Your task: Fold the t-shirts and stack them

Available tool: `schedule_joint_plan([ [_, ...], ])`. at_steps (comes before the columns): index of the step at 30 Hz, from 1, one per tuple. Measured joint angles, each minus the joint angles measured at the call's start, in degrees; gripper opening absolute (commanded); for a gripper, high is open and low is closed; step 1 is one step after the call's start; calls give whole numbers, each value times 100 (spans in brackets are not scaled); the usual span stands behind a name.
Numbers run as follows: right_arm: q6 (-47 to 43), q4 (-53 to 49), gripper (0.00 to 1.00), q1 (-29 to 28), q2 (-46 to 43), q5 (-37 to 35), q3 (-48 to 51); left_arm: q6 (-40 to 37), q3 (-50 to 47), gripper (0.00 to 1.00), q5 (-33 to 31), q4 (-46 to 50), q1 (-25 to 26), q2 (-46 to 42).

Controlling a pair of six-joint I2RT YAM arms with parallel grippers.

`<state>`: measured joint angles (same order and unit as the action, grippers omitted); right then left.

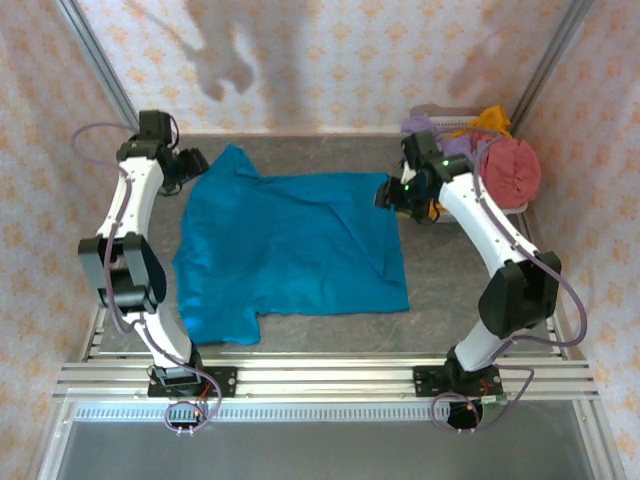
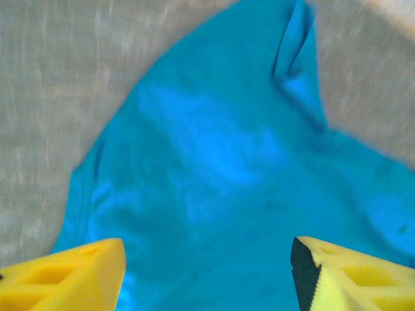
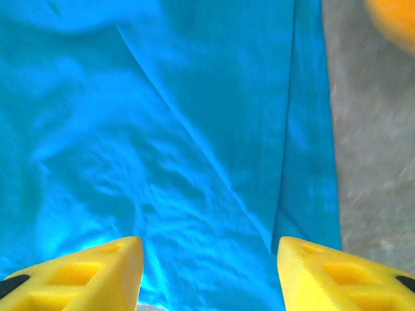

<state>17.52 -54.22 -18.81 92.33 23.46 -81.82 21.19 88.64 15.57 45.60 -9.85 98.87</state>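
Nothing to read here, folks — the teal-blue t-shirt [image 1: 295, 250] is plain cloth, and the walls [image 1: 330, 50] carry only a flower pattern — no words.

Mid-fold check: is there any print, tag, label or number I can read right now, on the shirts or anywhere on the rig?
No text is readable anywhere.
Teal-blue t-shirt: plain cloth, with no print or tag showing.
Shirts piled at the far right: plain colours, no lettering visible.
Walls: a repeating orange motif, not text.
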Motion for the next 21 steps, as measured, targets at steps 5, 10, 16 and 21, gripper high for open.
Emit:
schedule_joint_plan([
  [5,341,424,55,-258,-229,367,1445,37,-1491,69,68,63,87,-389],
  [10,647,1119,55,-365,-472,750,2485,94,-2284,70,94,153,151,-667],
  [16,890,1928,52,-367,-398,896,2865,151,-2699,70,116,87,221,-717],
  [21,857,2052,45,-365,-223,317,2476,144,-2780,70,46,37,236,-494],
])
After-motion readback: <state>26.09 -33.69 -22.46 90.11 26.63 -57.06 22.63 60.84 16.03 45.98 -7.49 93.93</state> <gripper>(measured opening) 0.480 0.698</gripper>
